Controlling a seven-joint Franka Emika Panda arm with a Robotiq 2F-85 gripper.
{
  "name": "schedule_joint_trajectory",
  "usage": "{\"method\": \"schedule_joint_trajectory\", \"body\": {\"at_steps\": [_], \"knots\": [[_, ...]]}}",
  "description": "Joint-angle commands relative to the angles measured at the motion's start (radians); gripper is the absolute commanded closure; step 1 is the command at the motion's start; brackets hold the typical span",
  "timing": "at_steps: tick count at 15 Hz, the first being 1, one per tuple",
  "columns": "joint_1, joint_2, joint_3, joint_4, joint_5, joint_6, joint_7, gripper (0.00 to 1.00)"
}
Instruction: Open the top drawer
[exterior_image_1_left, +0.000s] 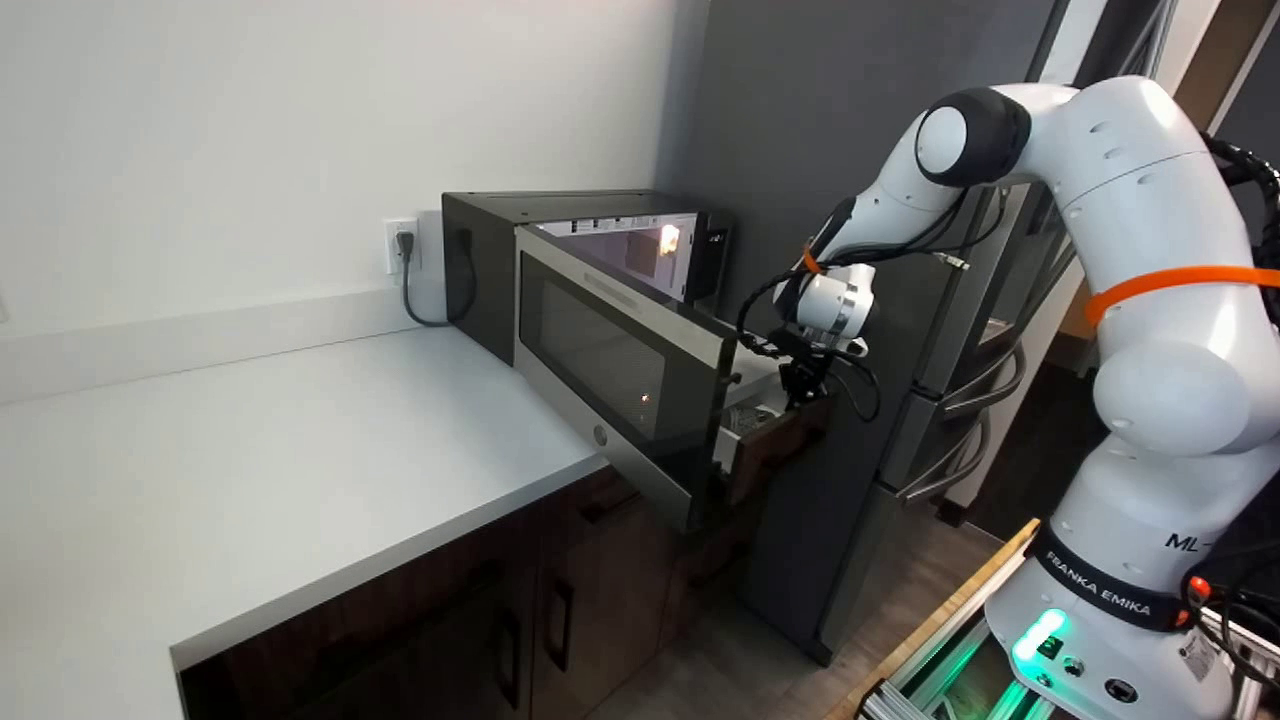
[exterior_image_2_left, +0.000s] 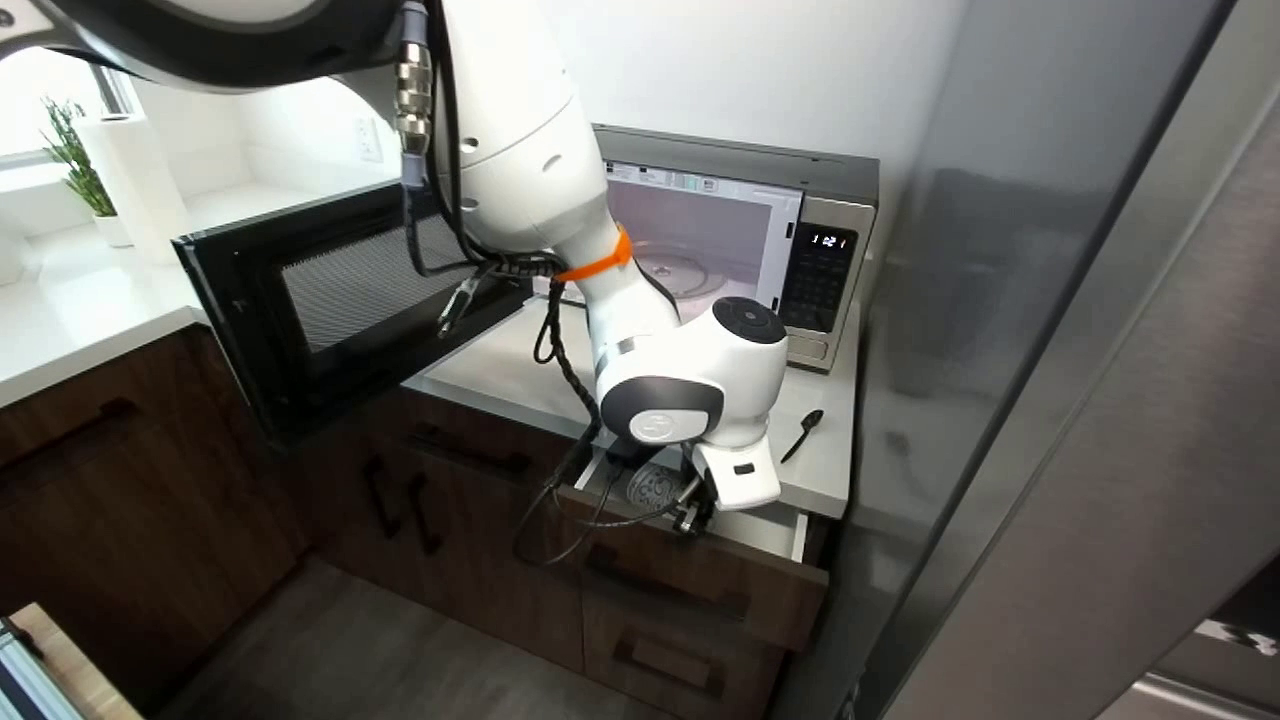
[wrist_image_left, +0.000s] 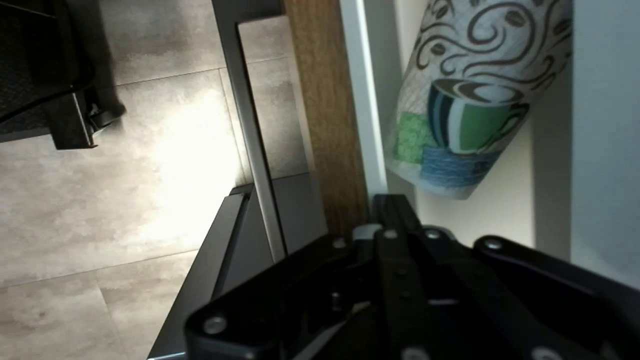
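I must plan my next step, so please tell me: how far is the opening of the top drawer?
Done: the top drawer stands out past the counter, inside showing.
In hand: the fingers, seemingly shut, sit just behind the drawer front.
Left: perhaps only lifting them away; I cannot tell whether the drawer slides further.

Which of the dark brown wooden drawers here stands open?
The dark brown wooden top drawer beside the tall grey metal refrigerator: its front juts forward, while the other drawers look shut.

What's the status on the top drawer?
Gripper looks shut. Top drawer open, gripper at its front edge. Microwave door also open, not visibly blocking.
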Motion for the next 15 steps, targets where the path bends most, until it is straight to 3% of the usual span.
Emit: {"method": "schedule_joint_trajectory", "body": {"at_steps": [1, 11, 15], "knots": [[0.074, -0.035, -0.086, -0.096, -0.113, -0.005, 0.093, 1.00], [0.213, -0.102, -0.245, -0.272, -0.395, -0.009, 0.229, 1.00], [0.220, -0.142, -0.245, -0.311, -0.445, 0.056, 0.212, 1.00]]}}
